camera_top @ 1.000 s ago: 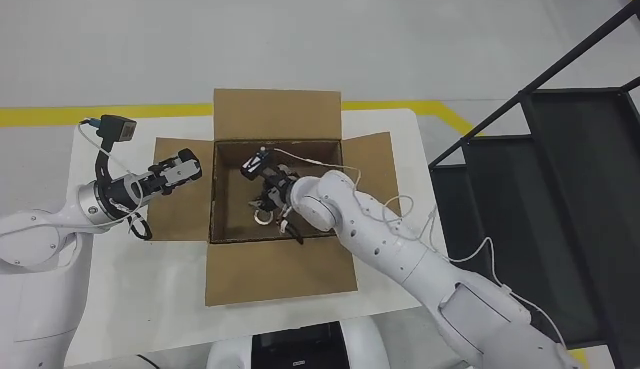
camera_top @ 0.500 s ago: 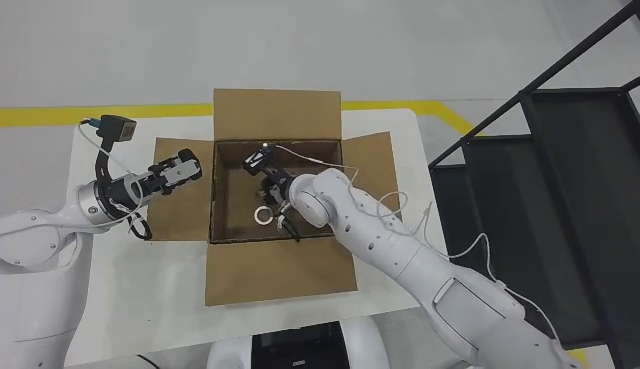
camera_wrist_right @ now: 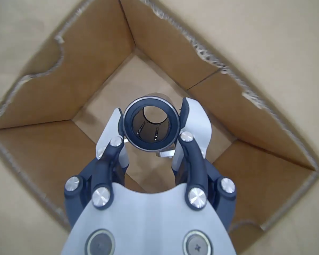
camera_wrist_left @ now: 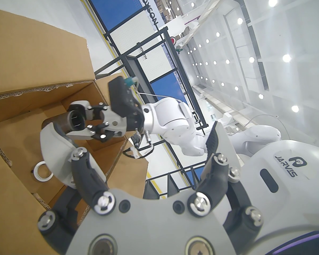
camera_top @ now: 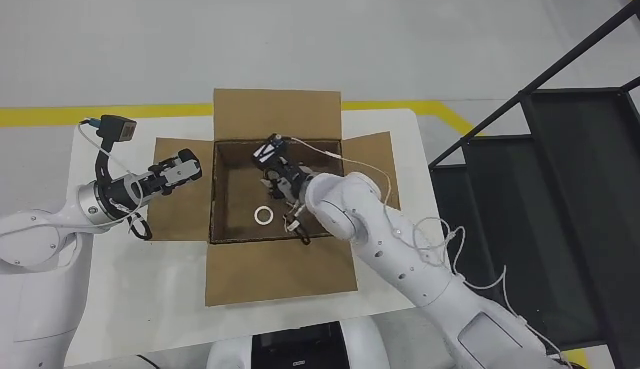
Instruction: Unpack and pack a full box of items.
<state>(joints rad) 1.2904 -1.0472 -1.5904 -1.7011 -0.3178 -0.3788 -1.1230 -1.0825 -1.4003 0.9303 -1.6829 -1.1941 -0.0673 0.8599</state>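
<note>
step: looks like the unpack half, one part held up off the carton floor
right gripper [camera_wrist_right: 152,112]: clamped on a linear bearing [camera_wrist_right: 151,131], one white finger on each side of the round body, so no room to grab anything else
bearing, where: inside the open cardboard box [camera_top: 275,119], off the floor, toward the back-middle of the cavity; hard to say from up top whether clear of the rim
bearing, long axis: running straight out along the gripper's own reach, bore staring back into the wrist camera, far end aimed at the box floor; squeeze lands across the diameter, not the length
bearing, looks: short steel sleeve, dark end ring, rows of tiny balls down the inside, hollow right through
left gripper [camera_top: 188,167]: spread wide, holding nothing, parked over the left flap, well apart from the bearing
nearer arm: right one by a mile, part in its grip
also in the box: flat white ring [camera_top: 264,215] lying on the floor, robot-side of the held bearing, not touching; possibly a tape roll, too small to call
next move (guess): straight up and out over a flap to the table [camera_top: 150,289]; smooth round steel in a two-point pinch, so could roll or slip if swung hard
</note>
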